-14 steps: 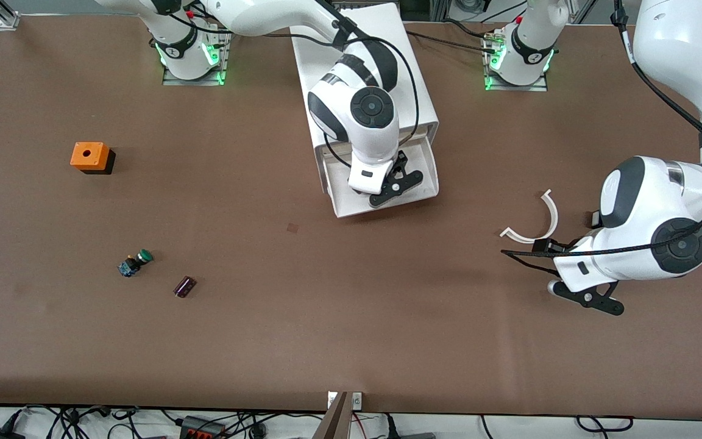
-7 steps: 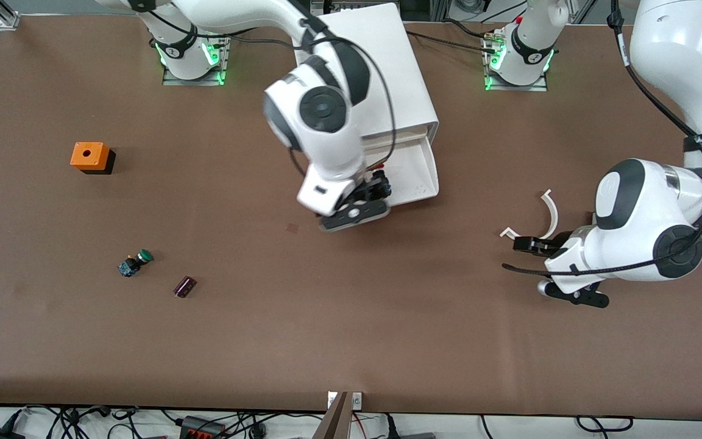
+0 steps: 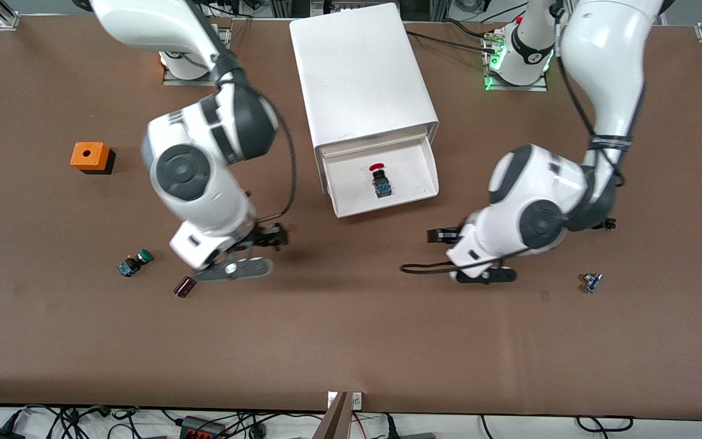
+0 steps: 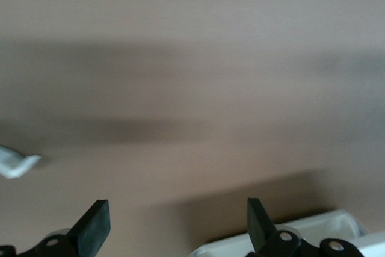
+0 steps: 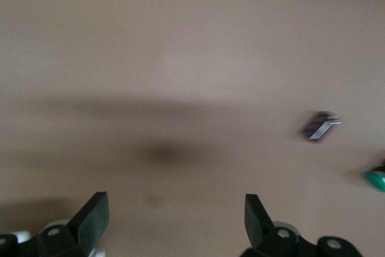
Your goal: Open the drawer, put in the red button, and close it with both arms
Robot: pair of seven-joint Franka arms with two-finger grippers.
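1. Inside the pulled-out top drawer (image 3: 415, 177) of the big white box-shaped cabinet (image 3: 360, 67) I see the tiny push-button switch with the red mushroom cap, black body and blue base (image 3: 379, 180), lying on the tray floor with nothing touching it.
2. My right gripper (image 3: 247, 253) hangs over the brown counter (image 3: 351, 341) toward the right arm's end, its jaws spread wide and holding nothing.
3. Just beside it on the counter lies a small dark purple cylinder (image 3: 184, 286), and near that a green-capped switch (image 3: 134, 263); the right wrist view shows both only as smears, I think.
4. An orange box with a hole (image 3: 89, 156) sits farther from the front camera.
5. My left gripper (image 3: 470, 253) hangs over the counter near the drawer's front, jaws wide apart and empty.
6. A small blue-and-grey part (image 3: 590, 282) lies toward the left arm's end.
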